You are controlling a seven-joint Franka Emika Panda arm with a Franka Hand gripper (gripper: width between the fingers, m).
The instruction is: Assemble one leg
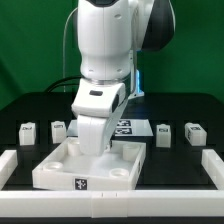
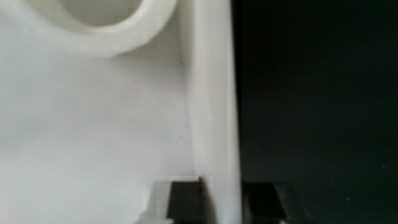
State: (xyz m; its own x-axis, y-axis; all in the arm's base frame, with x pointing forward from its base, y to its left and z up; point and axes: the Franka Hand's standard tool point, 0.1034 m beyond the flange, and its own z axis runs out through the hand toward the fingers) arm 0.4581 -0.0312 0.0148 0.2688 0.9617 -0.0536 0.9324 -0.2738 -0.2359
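Observation:
Four small white legs with tags stand in a row on the black table: two at the exterior view's left (image 1: 28,131) (image 1: 58,128) and two at its right (image 1: 164,132) (image 1: 194,132). None shows in the wrist view. The large flat white panel (image 1: 60,170) with round corner holes lies in front of them. My gripper (image 1: 97,146) reaches down onto the panel's far part. In the wrist view my gripper (image 2: 224,205) has the panel's raised edge (image 2: 210,100) between its two dark fingers (image 2: 178,203), which press on both sides of it. A corner hole (image 2: 89,20) shows nearby.
The marker board (image 1: 126,126) lies behind the arm, between the leg pairs. Low white rails border the work area at the exterior view's left (image 1: 8,165), right (image 1: 214,165) and front (image 1: 120,203).

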